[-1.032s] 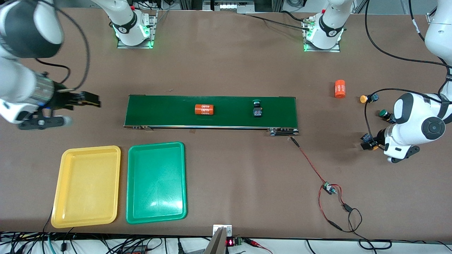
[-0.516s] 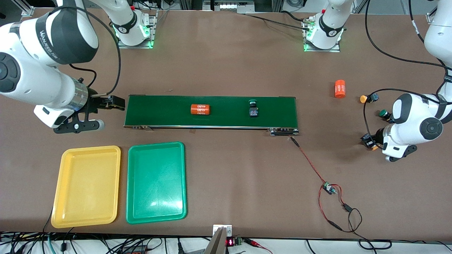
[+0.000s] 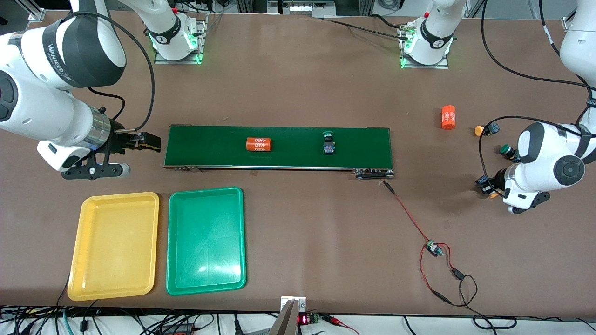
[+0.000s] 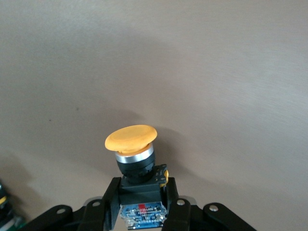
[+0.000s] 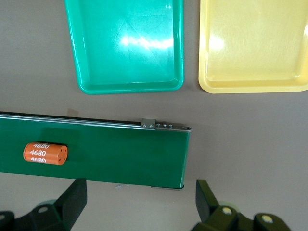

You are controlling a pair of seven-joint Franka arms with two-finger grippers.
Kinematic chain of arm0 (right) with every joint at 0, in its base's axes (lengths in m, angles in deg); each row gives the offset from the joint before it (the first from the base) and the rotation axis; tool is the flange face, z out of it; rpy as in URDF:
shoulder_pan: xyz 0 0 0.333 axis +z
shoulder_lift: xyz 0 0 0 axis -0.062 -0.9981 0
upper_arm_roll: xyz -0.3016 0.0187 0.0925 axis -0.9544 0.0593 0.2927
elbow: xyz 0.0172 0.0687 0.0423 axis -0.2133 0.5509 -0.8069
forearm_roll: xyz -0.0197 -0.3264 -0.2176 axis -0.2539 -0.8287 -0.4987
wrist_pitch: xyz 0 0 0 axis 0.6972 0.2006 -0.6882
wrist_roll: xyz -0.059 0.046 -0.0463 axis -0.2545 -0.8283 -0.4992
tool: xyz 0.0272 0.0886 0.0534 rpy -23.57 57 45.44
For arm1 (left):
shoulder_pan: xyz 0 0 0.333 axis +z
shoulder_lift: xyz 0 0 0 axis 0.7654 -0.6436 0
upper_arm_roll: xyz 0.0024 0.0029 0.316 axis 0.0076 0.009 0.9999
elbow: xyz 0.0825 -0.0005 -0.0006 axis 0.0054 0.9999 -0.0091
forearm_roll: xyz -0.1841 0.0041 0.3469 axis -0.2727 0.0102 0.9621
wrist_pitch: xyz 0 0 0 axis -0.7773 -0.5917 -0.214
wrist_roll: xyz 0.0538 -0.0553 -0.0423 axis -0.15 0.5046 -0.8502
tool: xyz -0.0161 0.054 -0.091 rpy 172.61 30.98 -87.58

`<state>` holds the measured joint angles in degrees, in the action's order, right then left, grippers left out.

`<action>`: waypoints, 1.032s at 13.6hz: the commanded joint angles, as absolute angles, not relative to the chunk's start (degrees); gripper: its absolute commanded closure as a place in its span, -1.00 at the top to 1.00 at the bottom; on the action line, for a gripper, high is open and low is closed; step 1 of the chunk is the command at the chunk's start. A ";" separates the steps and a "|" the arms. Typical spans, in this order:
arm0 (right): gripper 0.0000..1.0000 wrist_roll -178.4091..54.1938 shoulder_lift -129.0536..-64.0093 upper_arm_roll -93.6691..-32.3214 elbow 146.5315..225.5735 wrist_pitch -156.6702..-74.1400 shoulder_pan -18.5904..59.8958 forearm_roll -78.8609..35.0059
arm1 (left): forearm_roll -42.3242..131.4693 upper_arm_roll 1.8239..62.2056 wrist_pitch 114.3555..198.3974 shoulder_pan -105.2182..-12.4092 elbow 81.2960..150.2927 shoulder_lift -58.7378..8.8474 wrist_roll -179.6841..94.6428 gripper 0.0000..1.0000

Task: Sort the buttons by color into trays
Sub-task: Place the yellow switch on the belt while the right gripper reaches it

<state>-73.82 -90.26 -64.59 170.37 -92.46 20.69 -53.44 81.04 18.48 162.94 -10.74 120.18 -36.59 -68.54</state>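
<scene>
Left gripper (image 4: 142, 211), low at its own end of the table, is clamped on the blue-and-black body of an orange-capped button (image 4: 132, 144), round mushroom cap sideways; right gripper (image 5: 139, 202) hangs spread wide and empty over bare table at the long green belt's (image 3: 279, 146) end; on that matte belt I see a green-capped button (image 3: 330, 143) and an orange cylinder (image 3: 258, 144); smooth, round-cornered yellow tray (image 3: 114, 202) and green tray (image 3: 207, 197) sit side by side nearer the camera, both bare; two more buttons (image 3: 486, 130) lie near the left arm.

Brown table (image 3: 298, 83): belt (image 3: 279, 160), yellow tray (image 3: 114, 246), green tray (image 3: 206, 241).
</scene>
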 commanded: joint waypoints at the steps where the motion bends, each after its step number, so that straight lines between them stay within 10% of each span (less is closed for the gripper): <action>1: 1.00 -74.87 -89.94 -64.40 170.35 -92.60 20.52 -53.24 | 82.66 13.80 156.48 -10.30 120.58 -31.42 -65.36 -0.34; 9: 1.00 -74.87 -90.03 -64.31 170.61 -92.34 21.13 -53.06 | 81.87 -6.33 144.95 -12.31 121.46 -31.31 -63.39 -0.35; 14: 1.00 -82.69 -90.03 -64.14 172.02 -91.20 25.43 -53.15 | 81.78 -7.05 147.31 -22.68 122.16 -36.15 -78.42 -0.42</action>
